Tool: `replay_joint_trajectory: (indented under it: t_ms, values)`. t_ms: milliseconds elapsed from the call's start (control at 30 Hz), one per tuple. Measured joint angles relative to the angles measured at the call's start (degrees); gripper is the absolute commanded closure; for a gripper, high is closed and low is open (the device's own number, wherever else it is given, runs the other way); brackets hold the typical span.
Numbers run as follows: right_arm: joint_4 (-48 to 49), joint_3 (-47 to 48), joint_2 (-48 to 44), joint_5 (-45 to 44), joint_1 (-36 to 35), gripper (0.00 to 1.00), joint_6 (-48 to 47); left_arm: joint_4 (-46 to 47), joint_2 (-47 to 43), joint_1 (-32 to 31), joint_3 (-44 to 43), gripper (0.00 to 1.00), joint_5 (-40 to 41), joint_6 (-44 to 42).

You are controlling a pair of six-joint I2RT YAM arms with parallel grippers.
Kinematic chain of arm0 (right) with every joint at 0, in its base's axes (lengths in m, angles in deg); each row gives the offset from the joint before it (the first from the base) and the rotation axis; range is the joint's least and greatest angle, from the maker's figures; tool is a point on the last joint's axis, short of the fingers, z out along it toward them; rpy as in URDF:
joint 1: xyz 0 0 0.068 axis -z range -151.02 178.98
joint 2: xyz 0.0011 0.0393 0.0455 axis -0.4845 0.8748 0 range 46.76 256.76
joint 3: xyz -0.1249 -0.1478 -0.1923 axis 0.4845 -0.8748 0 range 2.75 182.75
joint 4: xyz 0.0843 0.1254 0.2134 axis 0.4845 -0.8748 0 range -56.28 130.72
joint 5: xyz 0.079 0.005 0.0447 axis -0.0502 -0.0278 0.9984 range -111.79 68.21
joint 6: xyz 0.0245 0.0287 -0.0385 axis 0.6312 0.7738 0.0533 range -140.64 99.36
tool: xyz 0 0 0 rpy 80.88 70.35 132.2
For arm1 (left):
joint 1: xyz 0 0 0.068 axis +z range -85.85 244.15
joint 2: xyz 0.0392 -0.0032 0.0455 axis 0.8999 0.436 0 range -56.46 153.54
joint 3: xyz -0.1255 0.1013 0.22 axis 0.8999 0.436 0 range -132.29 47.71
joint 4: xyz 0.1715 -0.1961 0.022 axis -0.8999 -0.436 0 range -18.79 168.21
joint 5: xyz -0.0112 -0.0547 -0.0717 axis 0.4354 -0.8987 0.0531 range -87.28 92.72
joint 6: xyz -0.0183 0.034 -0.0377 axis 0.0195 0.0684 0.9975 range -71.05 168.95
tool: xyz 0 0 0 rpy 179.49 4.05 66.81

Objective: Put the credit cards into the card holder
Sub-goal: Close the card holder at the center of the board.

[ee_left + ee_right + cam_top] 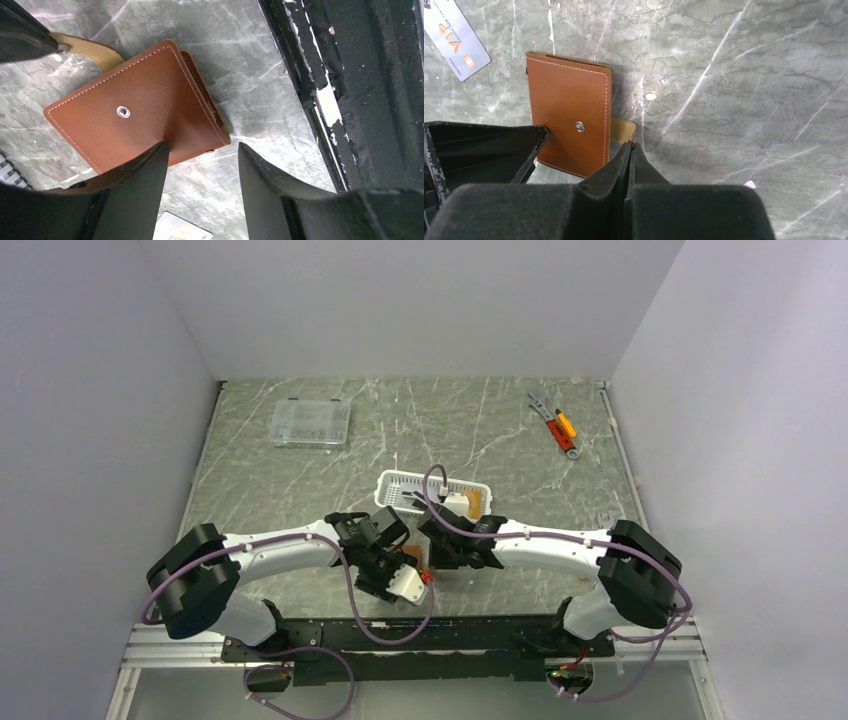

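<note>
At the near middle of the table (300,480), the right gripper (630,146) has its jaws pressed fully together. Its tips are against the near end of the tan tab (623,128) of the card holder (569,115); whether the tab is caught between them cannot be told. The left gripper (202,147) is roughly half open and clamps nothing. One of its fingers (140,185) overlaps the holder's lower edge, and the other hangs over bare table beside its corner.

The card holder lies flat and folded shut, stud face up, between the two grippers. From the right wrist, its long axis runs straight away from the camera, in line with the closed fingers, and the tab comes out from under its right long edge. From the left wrist it sits diagonally, with its layered edge turned toward the black rail (360,100).

A grey-white credit card (456,37) marked VIP lies flat near the holder's far left corner, apart from it. Further back are a white slotted basket (392,490), a clear compartment box (310,423) and some hand tools (555,425).
</note>
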Motion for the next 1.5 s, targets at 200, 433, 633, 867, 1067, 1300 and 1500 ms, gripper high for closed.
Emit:
replay_joint_trajectory:
  t_ms: [200,433,633,867,1067,1300,1500]
  values:
    - [4.7,-5.1,-2.9,4.5,3.0,1.0,1.9,1.0,-0.3,-0.1,1.1,0.41,0.8,-0.5]
    - [10.4,-7.0,-4.2,10.0,4.5,1.0,1.6,1.6,-0.4,-0.1,1.5,0.42,1.4,-1.3]
    - [12.9,-5.3,-2.7,13.6,4.5,1.0,0.4,1.7,-0.4,-0.2,1.5,0.42,1.6,-1.5]
    - [14.6,-3.2,1.7,16.9,4.5,1.0,-0.5,1.8,-0.4,-0.2,1.6,0.42,1.8,-1.5]
    - [13.8,-1.7,4.3,19.1,4.5,1.0,-1.6,1.9,-0.4,-0.2,1.9,0.42,2.0,-1.5]
    - [12.7,-0.2,6.6,20.3,4.6,1.0,-2.8,2.0,-0.5,-0.2,2.1,0.42,2.2,-1.6]
    - [12.3,0.4,7.1,20.4,4.7,1.0,-3.0,2.0,-0.7,-0.2,2.2,0.42,2.2,-1.7]
